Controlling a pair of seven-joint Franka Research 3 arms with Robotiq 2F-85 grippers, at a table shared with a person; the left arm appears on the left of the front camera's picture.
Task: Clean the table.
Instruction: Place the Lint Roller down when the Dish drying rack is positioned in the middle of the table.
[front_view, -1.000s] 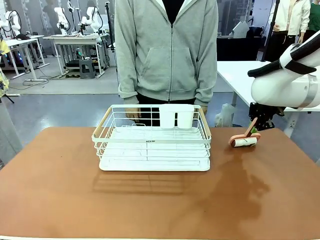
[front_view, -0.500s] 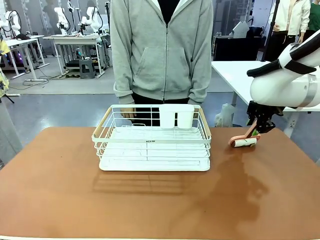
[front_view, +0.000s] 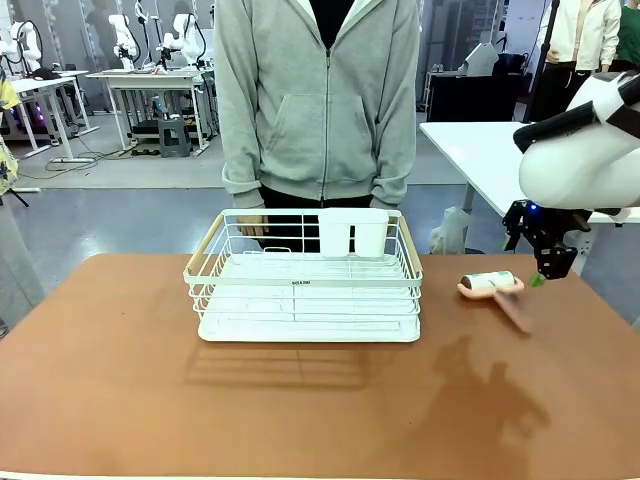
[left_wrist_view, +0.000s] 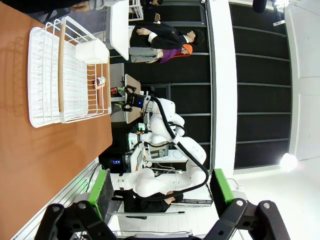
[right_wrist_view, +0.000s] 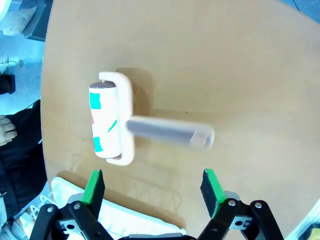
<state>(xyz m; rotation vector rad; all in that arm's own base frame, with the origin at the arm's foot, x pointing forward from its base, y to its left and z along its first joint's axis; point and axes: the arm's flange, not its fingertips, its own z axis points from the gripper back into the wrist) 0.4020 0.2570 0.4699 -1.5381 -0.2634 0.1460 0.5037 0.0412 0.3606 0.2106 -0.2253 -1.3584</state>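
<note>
There, the right claw (front_view: 541, 256) has let go and lifted off; its jaws stand wide above the lint roller (front_view: 493, 288), whose handle, tilted up a moment ago, now lies flat on the tabletop (front_view: 300, 400). The person (front_view: 318, 100) has shuffled slightly left.

The table (front_view: 150, 400) spans the foreground, and a wire rack (front_view: 305, 290) stands on it near the middle, toward the far edge. Two cups (front_view: 352, 232) sit side by side in the rack's far right corner. A person (front_view: 318, 100) stands behind the table, directly beyond the rack, hands hanging just past its far rim. To the rack's right, well apart from it, a lint roller (front_view: 492, 286) lies flat on the table, its roll toward the far side and its handle pointing toward the near right. The right gripper (front_view: 541, 255) hangs above the table just right of the roller, apart from it. A second table (front_view: 475, 150) stands behind, to the right.
</note>
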